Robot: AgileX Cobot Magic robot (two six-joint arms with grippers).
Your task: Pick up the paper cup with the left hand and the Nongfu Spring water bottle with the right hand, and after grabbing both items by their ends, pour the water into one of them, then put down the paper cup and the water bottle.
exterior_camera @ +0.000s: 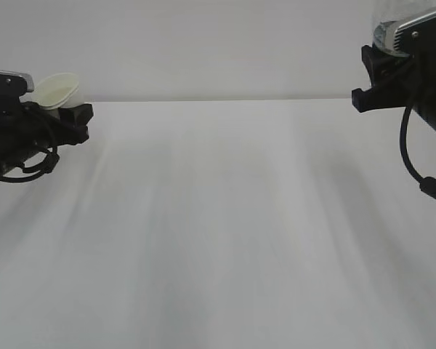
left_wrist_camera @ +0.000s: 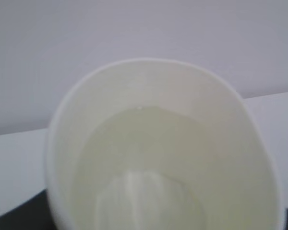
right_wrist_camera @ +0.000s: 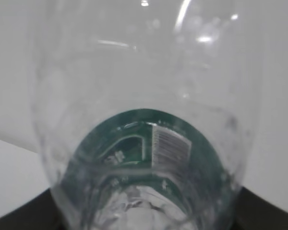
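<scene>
Both items are aloft above the bare white counter (exterior_camera: 225,240), and the pouring step looks to be over, with the cup now being put down. At nine o'clock in the exterior view, the left hand's pincer (exterior_camera: 62,116) grips the paper cup (exterior_camera: 56,90), which sits tilted with its mouth toward the upper left. At two o'clock, the right hand's pincer (exterior_camera: 378,80) clamps the Nongfu Spring water bottle (exterior_camera: 389,29), most of it cropped by the frame's top edge. The two hands hang well apart, with open counter between them.

The left wrist view looks into the cup: thin white paper, a rolled rim, a smooth pale cream inside tapering to a round base. Whether it already holds water cannot be told. The right wrist view looks along the bottle: clear, ribbed plastic catching bright glints, with a dark green label band (right_wrist_camera: 149,143) and a barcode patch near six o'clock.

The next move probably calls for lowering the cup to the counter at the left and letting it go; the thin-walled cup would likely buckle under a harder squeeze.
</scene>
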